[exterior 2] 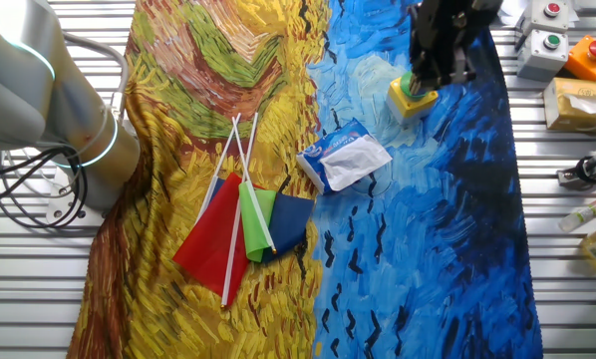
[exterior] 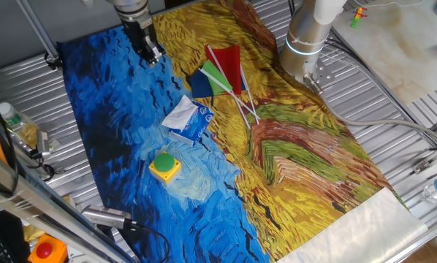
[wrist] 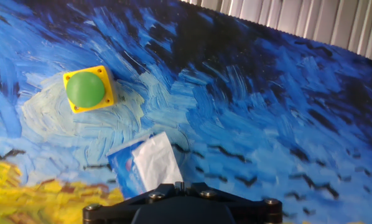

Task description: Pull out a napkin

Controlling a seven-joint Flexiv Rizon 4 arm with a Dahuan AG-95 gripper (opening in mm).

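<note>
The counter [exterior: 394, 117] is ribbed metal with a painted cloth [exterior: 291, 183] laid over its middle, blue along one long side and yellow along the other; bare metal strips show past both long edges of the cloth. The napkin [exterior: 179, 115] lies near the middle of the cloth on the blue packet [exterior: 196, 124], white and creased, with one end sticking out of the packet's opening; in the other fixed view it spreads over the packet's top [exterior 2: 356, 164]. A yellow box with a green button [exterior: 164, 165] sits just beside the packet on the blue side, apart from it. Three small flags [exterior: 220, 69], red, green and dark blue, lie fanned on the yellow side, their white sticks pointing across the yellow side without touching the packet. The pincer [exterior: 151, 52] hangs above the blue part of the cloth, well apart from the napkin and holding nothing; it is clenched, its fingers shut together in the hand view. Open blue cloth lies between the pincer and the packet; clutter of bottles and button boxes [exterior 2: 567, 45] stands on the bare metal past the blue edge.
</note>
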